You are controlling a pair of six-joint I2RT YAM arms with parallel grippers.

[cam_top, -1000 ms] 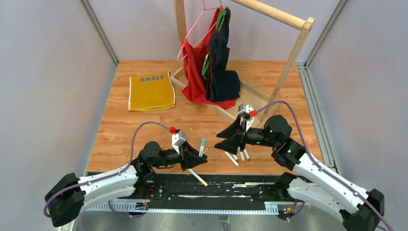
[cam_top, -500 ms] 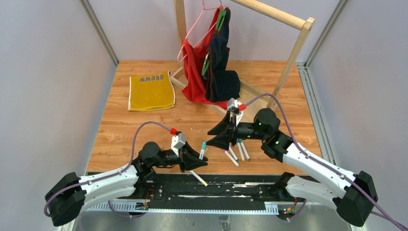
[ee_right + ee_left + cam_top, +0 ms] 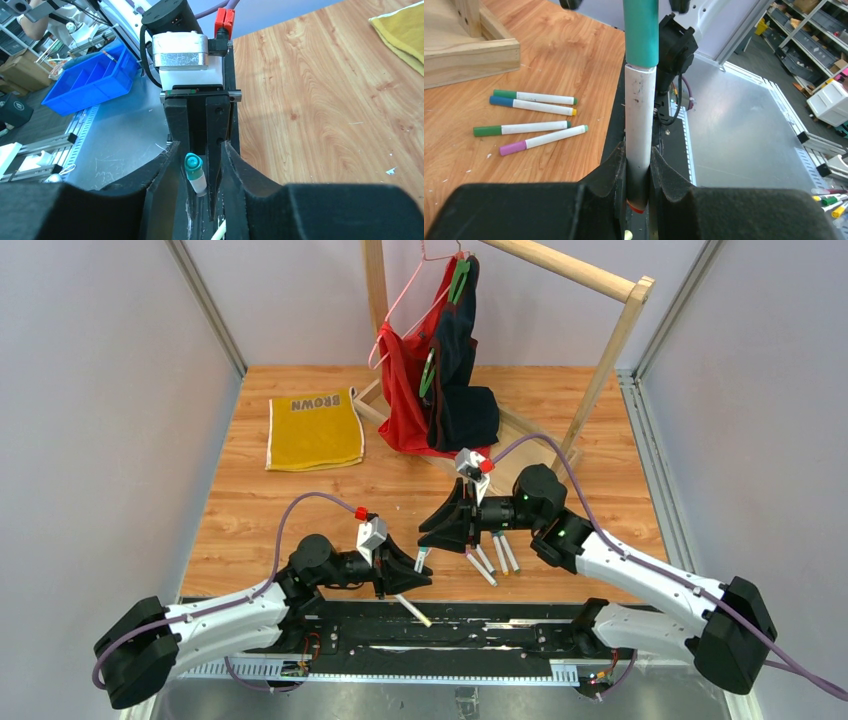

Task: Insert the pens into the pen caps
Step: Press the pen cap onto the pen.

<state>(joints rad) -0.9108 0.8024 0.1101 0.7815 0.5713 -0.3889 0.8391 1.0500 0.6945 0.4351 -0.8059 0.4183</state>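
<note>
progress looks late: left gripper is clamped on an upright white-barrelled marker pen, its teal plastic cap apparently on. right gripper straddles that cap, jaws apart, not touching it. to the right, four capped white pens lie near on the wooden table. left wrist view alone shows their caps; right wrist view alone shows the jaw gap.

1. Front centre: left gripper and right gripper nose to nose, no passage between them.
2. Pen clamped in the left fingers; its teal cap sits between the right gripper's parted jaws, slim gaps either side.
3. Four loose pens, flat on the table beside the right wrist.
4. Rack with hung clothes, blocking back centre.
5. Yellow cloth, flat, back left; bare wood in front of it open.
</note>
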